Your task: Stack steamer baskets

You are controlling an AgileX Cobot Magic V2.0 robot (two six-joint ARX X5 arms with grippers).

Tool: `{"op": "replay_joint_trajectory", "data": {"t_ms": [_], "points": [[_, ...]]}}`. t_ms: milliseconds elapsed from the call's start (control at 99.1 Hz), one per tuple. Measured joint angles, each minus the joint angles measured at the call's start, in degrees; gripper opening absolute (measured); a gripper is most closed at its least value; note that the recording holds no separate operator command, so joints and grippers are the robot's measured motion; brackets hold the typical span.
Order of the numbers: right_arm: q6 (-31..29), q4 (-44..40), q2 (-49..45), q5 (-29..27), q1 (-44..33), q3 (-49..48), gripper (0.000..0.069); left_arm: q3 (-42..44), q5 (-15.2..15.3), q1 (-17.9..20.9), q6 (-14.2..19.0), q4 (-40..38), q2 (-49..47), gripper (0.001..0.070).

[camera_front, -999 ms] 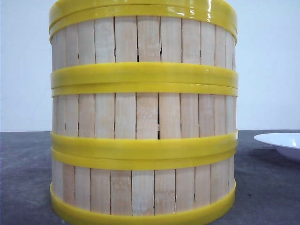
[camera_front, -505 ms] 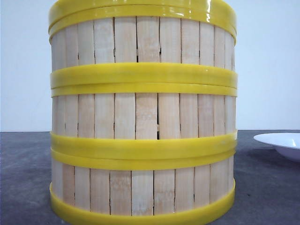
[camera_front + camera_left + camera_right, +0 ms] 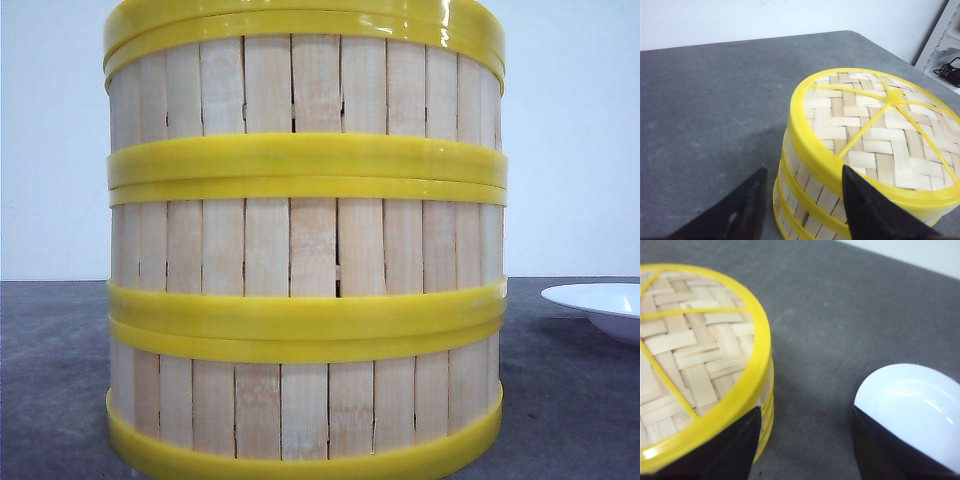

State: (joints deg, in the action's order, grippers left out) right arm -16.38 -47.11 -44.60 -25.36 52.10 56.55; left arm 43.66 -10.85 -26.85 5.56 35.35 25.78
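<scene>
I see the steamer baskets (image 3: 305,250) stacked three high under the woven lid (image 3: 880,135), rims flush; white plate (image 3: 600,308) right (bare table between); left gripper (image 3: 802,210) and right gripper (image 3: 805,450) both spread, empty

In front of me I count three baskets (image 3: 305,250), one on another in a single stack. One woven lid (image 3: 875,132) sits on top. One white plate (image 3: 600,305) lies on the bench (image 3: 50,380). Of my own end effectors I see two, the left (image 3: 802,210) and the right (image 3: 805,450), each showing two fingers. The stack fills the front view, so anything behind it may go uncounted.
</scene>
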Motion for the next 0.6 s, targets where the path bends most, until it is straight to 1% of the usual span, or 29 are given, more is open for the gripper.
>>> {"op": "replay_joint_trajectory", "data": {"t_ms": [71,111,141,182,202,252,273,384,596], "points": [[-0.3,1.1,0.3,0.0,0.0,0.0,0.0342,0.0,0.0,0.0,0.0,0.0,0.0,0.0275],[-0.4,1.6,0.5,0.0,0.0,0.0,0.0316,0.0,0.0,0.0,0.0,0.0,0.0,0.0263],[-0.4,1.7,0.7,-0.1,0.0,0.0,0.0264,0.0,0.0,0.0,0.0,0.0,0.0,0.0228],[-0.4,1.7,0.9,-0.1,0.0,0.0,0.0161,0.0,0.0,0.0,0.0,0.0,0.0,0.0142],[-0.3,1.7,0.9,-0.1,0.0,0.0,0.0120,0.0,0.0,0.0,0.0,0.0,0.0,0.0108],[-0.1,2.1,0.9,-0.1,0.0,0.0,0.0059,0.0,0.0,0.0,0.0,0.0,0.0,0.0059],[0.0,2.3,0.9,-0.1,0.0,0.0,0.0047,0.0,0.0,0.0,0.0,0.0,0.0,0.0048],[0.0,3.0,0.9,-0.1,0.0,0.0,0.0019,0.0,0.0,0.0,0.0,0.0,0.0,0.0027],[0.0,3.3,0.9,-0.1,0.0,0.0,0.0012,0.0,0.0,0.0,0.0,0.0,0.0,0.0027]]}}
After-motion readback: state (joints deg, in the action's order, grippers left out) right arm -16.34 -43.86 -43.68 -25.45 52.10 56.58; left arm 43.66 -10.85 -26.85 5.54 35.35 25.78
